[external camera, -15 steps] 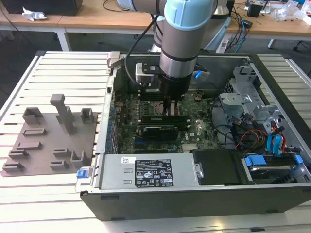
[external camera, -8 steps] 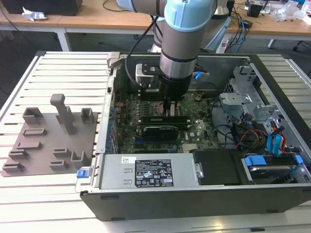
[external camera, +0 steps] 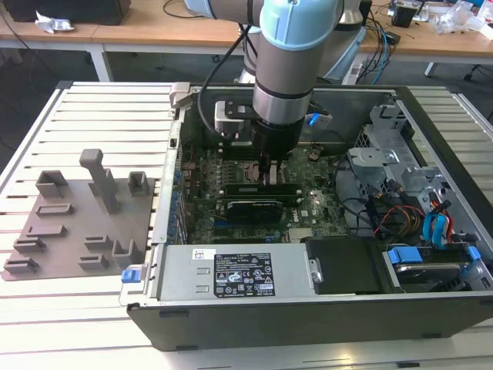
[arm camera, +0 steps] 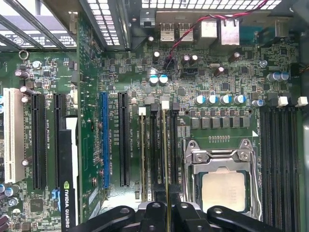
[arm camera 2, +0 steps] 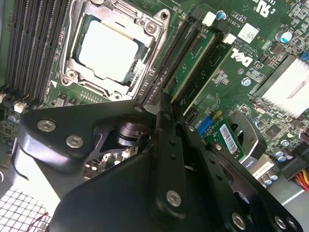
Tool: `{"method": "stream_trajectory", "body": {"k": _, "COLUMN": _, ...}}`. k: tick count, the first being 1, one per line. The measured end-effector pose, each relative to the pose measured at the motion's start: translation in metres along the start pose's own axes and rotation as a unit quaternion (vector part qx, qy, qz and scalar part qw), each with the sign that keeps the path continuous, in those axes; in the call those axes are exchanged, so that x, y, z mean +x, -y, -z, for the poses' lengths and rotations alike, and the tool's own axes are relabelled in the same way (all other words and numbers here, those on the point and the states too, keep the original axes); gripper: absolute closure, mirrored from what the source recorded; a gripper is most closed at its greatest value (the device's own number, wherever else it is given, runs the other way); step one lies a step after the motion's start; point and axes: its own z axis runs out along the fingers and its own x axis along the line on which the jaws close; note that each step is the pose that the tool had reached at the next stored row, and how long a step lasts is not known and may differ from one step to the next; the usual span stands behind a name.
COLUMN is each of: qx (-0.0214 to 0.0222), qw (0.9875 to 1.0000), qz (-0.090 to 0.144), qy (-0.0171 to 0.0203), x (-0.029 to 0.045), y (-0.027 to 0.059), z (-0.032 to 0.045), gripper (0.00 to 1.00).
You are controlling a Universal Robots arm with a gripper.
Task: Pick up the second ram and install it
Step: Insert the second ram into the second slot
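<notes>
The end effector (arm camera: pixel 168 211) hides the second ram's (arm camera: pixel 166 159) near end in both wrist views

Fixture plate (external camera: pixel 77 223) on table (external camera: pixel 85 108), toward exterior view's left of computer case (external camera: pixel 308 308); motherboard (external camera: pixel 308 204) inside case.

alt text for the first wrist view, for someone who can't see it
The gripper holds the second ram edge-on over the memory slots beside the CPU socket, on a green motherboard with a blue expansion slot.
</notes>
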Motion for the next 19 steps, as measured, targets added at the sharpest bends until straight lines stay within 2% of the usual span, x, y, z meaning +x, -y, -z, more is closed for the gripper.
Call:
{"method": "stream_trajectory", "body": {"k": 3, "qx": -0.0001, "qw": 1.0000, "qz": 0.000, "qy": 0.0045, "x": 0.0005, "y": 0.0001, "z": -0.0013, "gripper": 0.87}}
{"method": "stream_trajectory", "body": {"k": 8, "qx": -0.0002, "qw": 1.0000, "qz": -0.001, "qy": 0.0044, "x": 0.0015, "y": 0.0031, "z": -0.0019, "gripper": 0.87}}
{"method": "stream_trajectory", "body": {"k": 19, "qx": -0.0001, "qw": 1.0000, "qz": -0.003, "qy": 0.0051, "x": 0.0014, "y": 0.0033, "z": 0.0001, "gripper": 0.87}}
